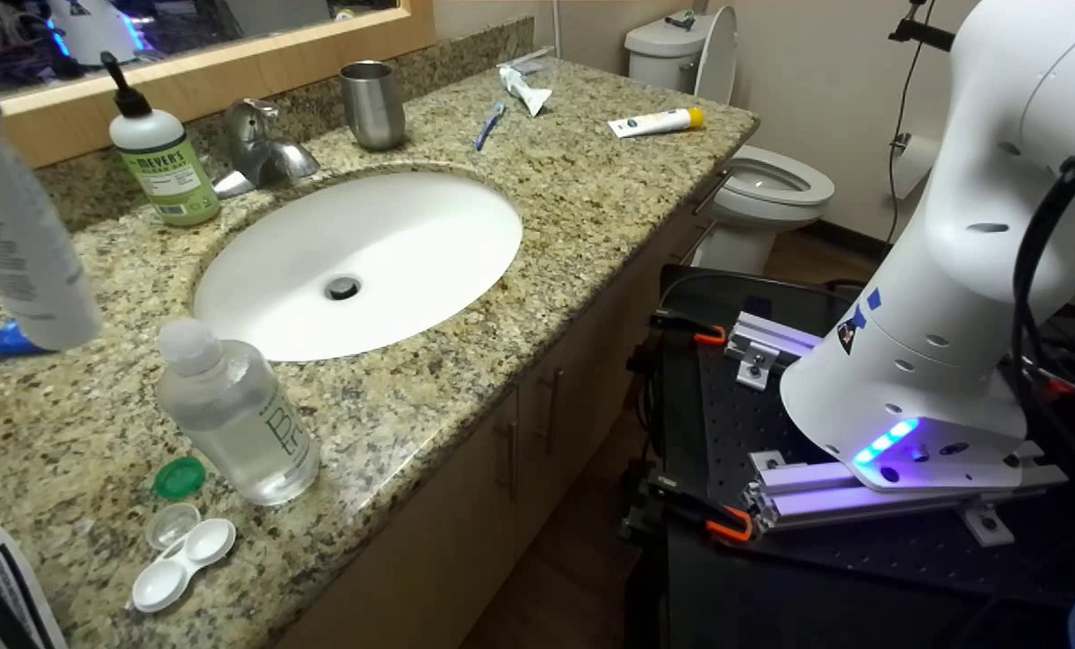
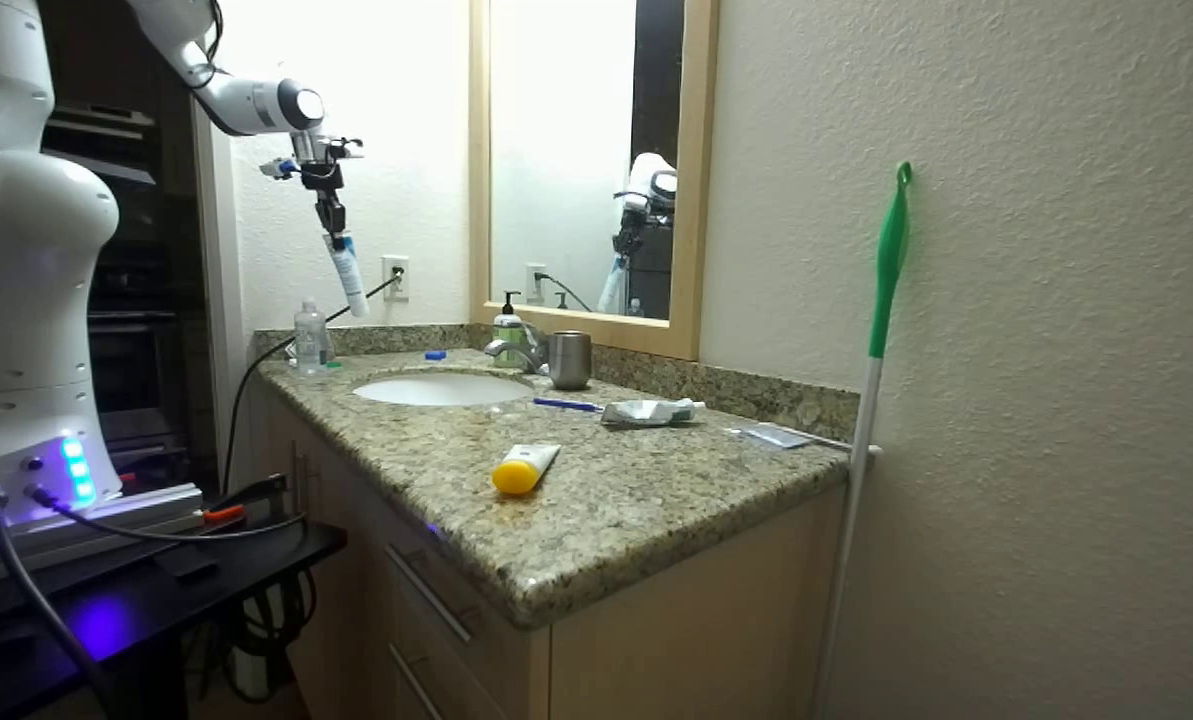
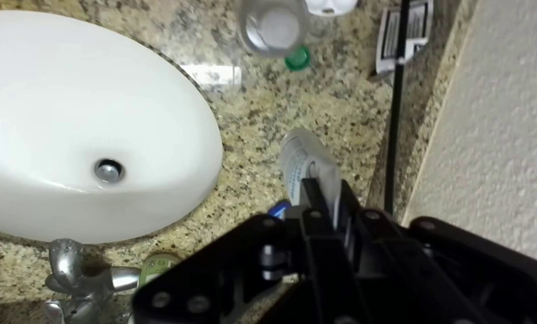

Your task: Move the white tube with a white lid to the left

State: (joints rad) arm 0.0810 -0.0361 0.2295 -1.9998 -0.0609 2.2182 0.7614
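The slender white tube (image 2: 347,272) hangs in the air above the counter, slightly tilted. Its wider end with the white lid (image 2: 359,308) points down. My gripper (image 2: 336,240) is shut on the tube's flat upper end. In the wrist view the tube (image 3: 295,164) sits between the two fingertips of the gripper (image 3: 328,191), with its lid end (image 3: 295,137) reaching away over the counter. In an exterior view the tube (image 1: 28,243) shows at the left edge; most of the gripper is out of that view.
The clear bottle (image 1: 240,424), green cap (image 1: 179,478) and lens case (image 1: 183,565) stand near the front. A blue object (image 1: 16,339) lies below the tube. The soap bottle (image 1: 166,167), faucet (image 1: 262,149) and metal cup (image 1: 373,106) line the sink (image 1: 429,270). A black cord (image 3: 396,103) runs by the wall.
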